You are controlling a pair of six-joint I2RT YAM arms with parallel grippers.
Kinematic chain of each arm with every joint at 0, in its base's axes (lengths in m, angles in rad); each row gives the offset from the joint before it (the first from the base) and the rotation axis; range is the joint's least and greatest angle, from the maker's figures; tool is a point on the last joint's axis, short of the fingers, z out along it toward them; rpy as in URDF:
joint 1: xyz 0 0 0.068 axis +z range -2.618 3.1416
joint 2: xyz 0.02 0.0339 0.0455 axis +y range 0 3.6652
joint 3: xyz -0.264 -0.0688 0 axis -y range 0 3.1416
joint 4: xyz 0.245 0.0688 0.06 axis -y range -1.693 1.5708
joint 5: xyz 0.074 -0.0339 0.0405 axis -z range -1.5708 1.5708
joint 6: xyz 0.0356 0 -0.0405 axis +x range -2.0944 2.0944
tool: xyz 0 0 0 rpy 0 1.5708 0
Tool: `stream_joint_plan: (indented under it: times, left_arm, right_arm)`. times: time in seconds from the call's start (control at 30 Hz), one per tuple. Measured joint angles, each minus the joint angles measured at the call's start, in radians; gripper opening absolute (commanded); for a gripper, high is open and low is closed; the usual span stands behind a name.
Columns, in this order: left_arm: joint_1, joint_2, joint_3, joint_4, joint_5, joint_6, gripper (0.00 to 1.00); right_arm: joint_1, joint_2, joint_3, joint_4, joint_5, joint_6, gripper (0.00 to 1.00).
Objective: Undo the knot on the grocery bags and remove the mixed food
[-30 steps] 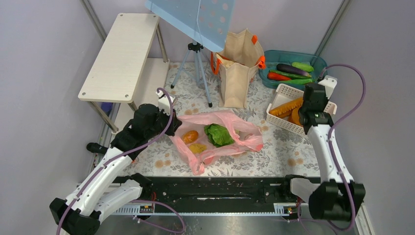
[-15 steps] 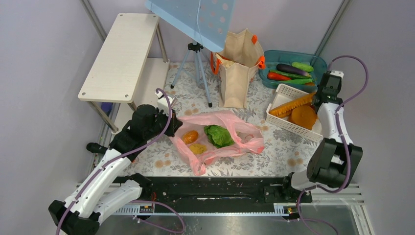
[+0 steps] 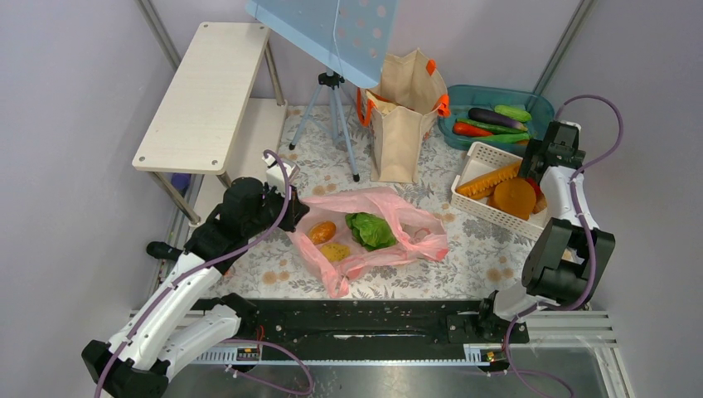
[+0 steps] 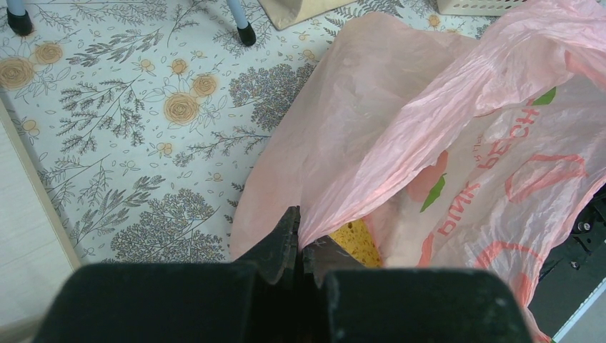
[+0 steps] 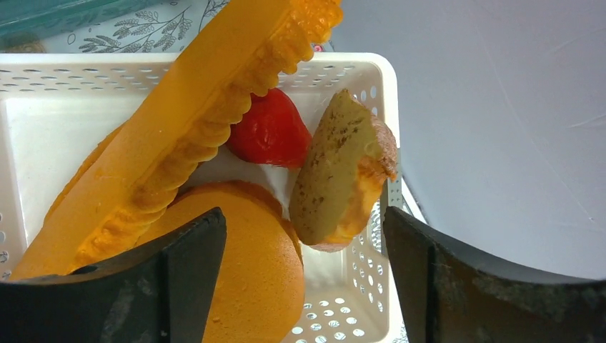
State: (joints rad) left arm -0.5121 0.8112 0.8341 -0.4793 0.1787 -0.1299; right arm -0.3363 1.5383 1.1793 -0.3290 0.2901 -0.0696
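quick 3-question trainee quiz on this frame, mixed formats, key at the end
1. True or false: the left pincer is shut on an edge of the pink bag.
2. Multiple choice: the right pincer is over which container? A) the white basket B) the teal tray C) the beige tote
3. Fill in: the leafy green vegetable lies inside the ____.

Key:
1. True. The wrist view shows the fingers pinching the pink film.
2. A. Its fingers are spread apart above the basket, holding nothing.
3. Pink bag, whose mouth is open.
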Motion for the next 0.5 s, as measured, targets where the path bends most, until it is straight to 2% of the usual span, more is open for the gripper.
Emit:
stream_joint_plan:
  times: [0.17,0.3,0.4,0.5]
  left_arm:
    - [0.000,0.000,0.000,0.000,0.000,0.000,0.00]
    - [0.000,0.000,0.000,0.000,0.000,0.000,0.00]
    - [0.000,0.000,0.000,0.000,0.000,0.000,0.00]
    - [0.000,0.000,0.000,0.000,0.002,-0.001,0.00]
  right_arm:
    - [0.000,-0.010,-0.006,0.007,0.008,0.027,0.90]
    - [0.000,-0.114,-0.085,0.060,-0.044,0.075,0.94]
    - [-0.001,-0.254,-0.173,0.144,-0.191,0.142,0.94]
    - [-0.001,-0.368,-0.239,0.256,-0.380,0.237,0.89]
